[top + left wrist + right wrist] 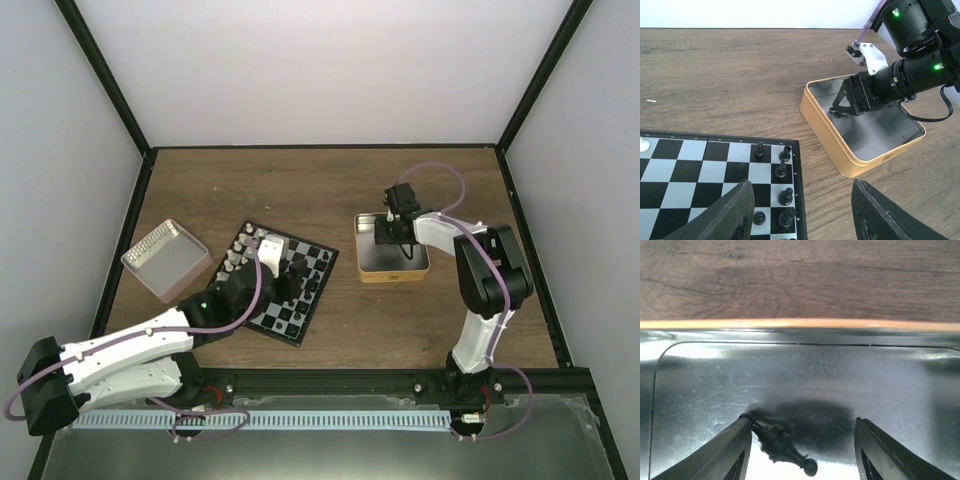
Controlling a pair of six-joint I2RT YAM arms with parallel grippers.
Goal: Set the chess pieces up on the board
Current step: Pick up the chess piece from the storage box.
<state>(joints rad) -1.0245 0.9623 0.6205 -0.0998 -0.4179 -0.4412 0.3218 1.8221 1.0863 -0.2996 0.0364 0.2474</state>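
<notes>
The board (310, 262) lies tilted at mid-table. Cream-white chess pieces (238, 256) stand along its far-left side and black ones (785, 196) along the edge nearest the gold tin. My left gripper (802, 215) hovers open over that edge of the board (690, 165), nothing between its fingers. My right gripper (802, 450) is down inside the gold-rimmed tin (790, 323), open. A black chess piece (777, 442) lies on its side on the tin floor, touching the left finger (735, 450) only. From above, the right gripper (392, 236) sits over the tin's far-left part.
A silver-and-pink tin (165, 258) stands left of the board near the left wall. The gold tin (392, 276) sits right of the board on the wooden table. A black frame and white walls surround the table.
</notes>
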